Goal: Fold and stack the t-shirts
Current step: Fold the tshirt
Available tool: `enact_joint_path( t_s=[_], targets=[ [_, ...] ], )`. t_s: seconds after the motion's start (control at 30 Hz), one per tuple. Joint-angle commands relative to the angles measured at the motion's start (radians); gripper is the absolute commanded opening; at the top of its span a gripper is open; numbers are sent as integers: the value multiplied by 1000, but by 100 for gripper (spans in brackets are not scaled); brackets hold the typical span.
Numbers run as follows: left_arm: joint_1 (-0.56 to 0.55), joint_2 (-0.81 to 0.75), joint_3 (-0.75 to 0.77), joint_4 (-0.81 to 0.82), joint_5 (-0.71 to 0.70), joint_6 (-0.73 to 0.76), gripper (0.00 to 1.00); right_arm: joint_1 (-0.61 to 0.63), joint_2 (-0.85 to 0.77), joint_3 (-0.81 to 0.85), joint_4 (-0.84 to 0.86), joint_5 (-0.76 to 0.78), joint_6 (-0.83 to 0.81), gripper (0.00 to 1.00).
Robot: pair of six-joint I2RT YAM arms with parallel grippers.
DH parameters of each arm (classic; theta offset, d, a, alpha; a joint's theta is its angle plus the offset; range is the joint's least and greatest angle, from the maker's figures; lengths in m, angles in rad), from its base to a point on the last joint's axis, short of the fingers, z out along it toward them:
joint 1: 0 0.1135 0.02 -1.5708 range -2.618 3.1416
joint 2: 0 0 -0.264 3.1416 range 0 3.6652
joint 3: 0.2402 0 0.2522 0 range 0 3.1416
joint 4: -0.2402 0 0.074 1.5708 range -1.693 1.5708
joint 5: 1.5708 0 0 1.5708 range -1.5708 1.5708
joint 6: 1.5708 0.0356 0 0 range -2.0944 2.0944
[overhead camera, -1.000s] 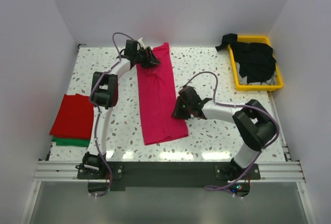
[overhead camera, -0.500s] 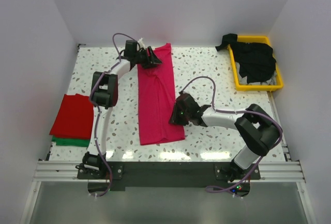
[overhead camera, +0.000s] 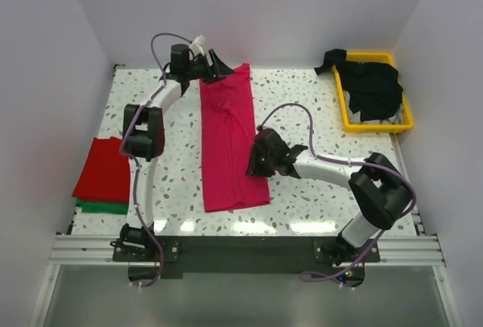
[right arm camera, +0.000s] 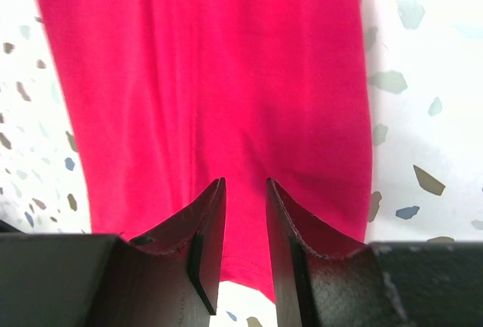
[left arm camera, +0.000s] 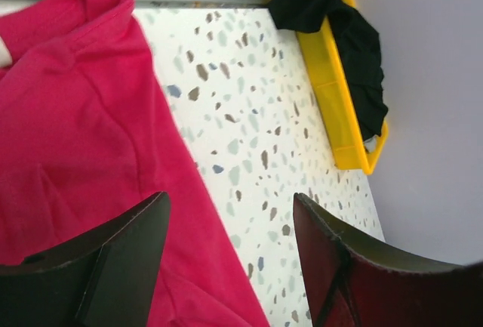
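A magenta-pink t-shirt lies folded into a long strip down the middle of the table. My left gripper hovers at its far end, jaws wide open and empty; its wrist view shows the shirt below. My right gripper sits low over the strip's right edge near the near hem. In the right wrist view its jaws stand a narrow gap apart over flat cloth, holding nothing. A folded red shirt lies on a green one at the left.
A yellow tray at the back right holds crumpled black shirts, one hanging over its far-left corner. The tray and black cloth also show in the left wrist view. White walls close in on three sides.
My left gripper has lifted, still over the shirt's far end. My right gripper has stayed over the strip's right edge. The strip's near end has shifted slightly left.
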Motion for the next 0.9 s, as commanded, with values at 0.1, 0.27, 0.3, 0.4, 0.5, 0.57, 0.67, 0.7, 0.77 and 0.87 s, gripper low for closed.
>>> enact_joint_path(
  t_s=[0.1, 0.27, 0.3, 0.4, 0.5, 0.57, 0.67, 0.7, 0.77, 0.87],
  targets=[
    [12, -274, -190, 94, -14, -55, 70, 6, -55, 54, -33, -2, -70, 32],
    [-7, -527, -567, -28, -236, -89, 62, 28, -81, 41, -62, -59, -96, 31],
    [-16, -576, -627, -74, -359, -92, 61, 34, -84, 38, -67, -67, -97, 31],
    [-56, -835, -872, -108, -541, -130, 60, 72, -101, 41, -102, -88, -113, 31],
    [-97, -1016, -1050, -164, -630, -156, 60, 101, -140, 13, -127, -85, -119, 31],
    [-143, -1092, -1144, -236, -679, -136, 59, 106, -156, 8, -135, -98, -123, 31],
    [-185, -1213, -1250, -299, -715, -112, 59, 127, -149, 25, -147, -87, -131, 31],
    [-192, -1257, -1270, -312, -706, -109, 58, 137, -146, 27, -145, -87, -131, 31],
    [-203, -1300, -1313, -349, -697, -90, 58, 146, -135, 18, -141, -70, -126, 31],
    [-231, -1324, -1351, -377, -683, -70, 57, 153, -106, 14, -116, -70, -117, 31]
  ],
)
